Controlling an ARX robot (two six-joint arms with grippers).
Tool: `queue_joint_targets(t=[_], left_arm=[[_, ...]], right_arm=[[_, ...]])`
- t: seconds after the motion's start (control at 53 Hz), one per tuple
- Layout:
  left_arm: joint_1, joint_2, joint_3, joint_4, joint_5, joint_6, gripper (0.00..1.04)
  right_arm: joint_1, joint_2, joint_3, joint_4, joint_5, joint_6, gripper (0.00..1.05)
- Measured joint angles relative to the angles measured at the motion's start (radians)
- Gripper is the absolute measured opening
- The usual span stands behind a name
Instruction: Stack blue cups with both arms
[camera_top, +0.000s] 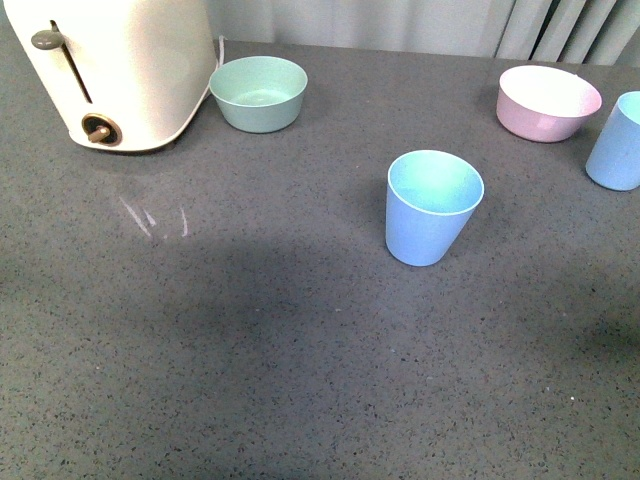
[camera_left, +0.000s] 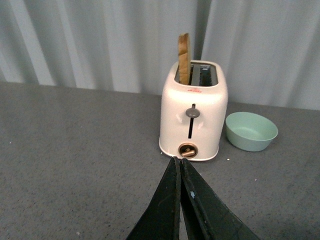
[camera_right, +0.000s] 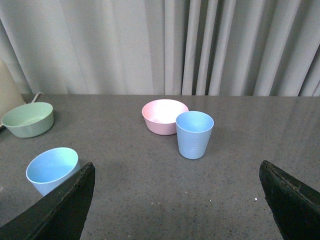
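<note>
Front view: grey speckled table top (camera_top: 250, 360); central blue cup (camera_top: 432, 207), a light blue tapered matte plastic tumbler, upright, mouth open, standing alone near mid-table; right-hand blue cup (camera_top: 618, 142), its match, upright, cut by the picture's right edge, near a pink round bowl (camera_top: 548, 102); mint green round bowl (camera_top: 259, 93) just beside a cream-white plastic toaster (camera_top: 120, 70) at far left; the two cups well apart; no arm in view.

Left wrist view: left gripper (camera_left: 177, 162), black, its two fingers pressed together with nothing between them, above bare table; ahead, the toaster (camera_left: 192, 117) with a browned slice of toast (camera_left: 184, 59) standing up out of one slot; mint green bowl (camera_left: 251, 131) beside it; pale pleated curtain (camera_left: 75, 45) behind; neither cup visible.

Right wrist view: right gripper (camera_right: 177, 164), black fingers (camera_right: 60, 210) spread wide apart, holding nothing; right-hand blue cup (camera_right: 194, 134) upright between them and further off, just in front of the pink bowl (camera_right: 164, 116), contact not discernible; central blue cup (camera_right: 50, 169) partly hidden behind one finger; mint green bowl (camera_right: 28, 119) beyond it.
</note>
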Motion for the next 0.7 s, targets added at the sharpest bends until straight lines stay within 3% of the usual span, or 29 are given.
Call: queue_joint_targets(t=[0.698], left_arm=[[0.001, -0.329, -0.026, -0.284, 0.006, 0.001, 0.02]], right_arm=[[0.000, 0.000, 0.000, 0.000, 0.000, 0.000, 0.96]])
